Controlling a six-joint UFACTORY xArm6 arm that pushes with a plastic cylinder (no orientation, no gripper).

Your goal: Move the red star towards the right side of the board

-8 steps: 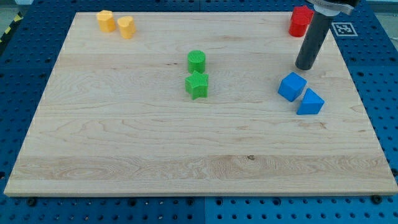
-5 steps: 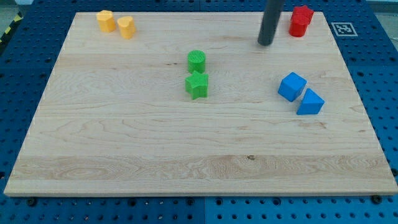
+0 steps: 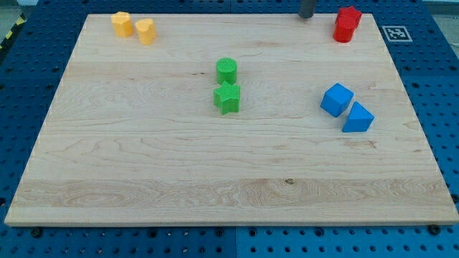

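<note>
The red star [image 3: 347, 24] stands at the board's top right corner, close to the top edge. My tip [image 3: 307, 15] is at the view's top, at the board's top edge, a short way to the left of the red star and apart from it. Only the rod's lowest part shows.
The wooden board [image 3: 143, 172] fills the view. A green cylinder [image 3: 226, 70] and a green star [image 3: 227, 97] stand at the middle. A blue cube [image 3: 336, 99] and a blue triangular block [image 3: 358, 117] touch at the right. Two yellow blocks [image 3: 122, 23] [image 3: 145, 31] stand top left.
My tip has moved from well below the red star, up and to the left, to the board's top edge left of the star. No block has moved.
</note>
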